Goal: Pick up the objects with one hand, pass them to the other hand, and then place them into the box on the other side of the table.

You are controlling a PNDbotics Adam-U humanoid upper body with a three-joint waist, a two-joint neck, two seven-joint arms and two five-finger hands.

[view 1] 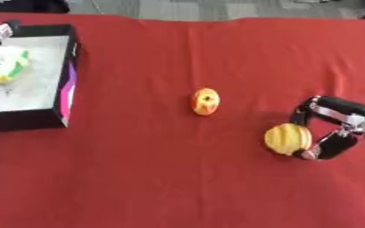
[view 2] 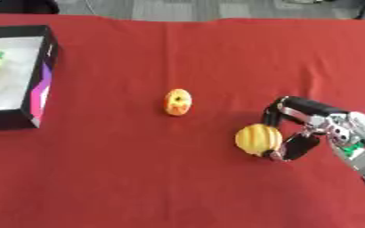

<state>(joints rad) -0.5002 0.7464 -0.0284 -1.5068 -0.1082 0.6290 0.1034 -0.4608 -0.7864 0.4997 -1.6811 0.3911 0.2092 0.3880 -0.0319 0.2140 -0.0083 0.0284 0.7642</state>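
Reaching in from the right edge, the robot's right hand curls its fingers and thumb around a ridged yellow fruit that sits on the red tabletop, the black fingers pressed to the fruit's right side while its left side stays bare. The fruit appears to rest on the cloth rather than hang clear of it, so the work looks to be at the first step: the pick-up by one hand. A second piece, a small orange and yellow fruit, lies alone near the middle of the tabletop, well apart from the hand. Far to the left stands the black box with its pale floor, already holding a white and green toy with a touch of yellow. By the look of it, the next move calls for lifting the yellow fruit and carrying it toward the middle for the pass, then on to the box. The left hand shows at the top-left corner of one view, raised above the surface, but its state cannot be told. The box is cut off at the left edge, the toy inside is too blurred to name, and whether the fingers have fully closed behind the fruit is hidden.
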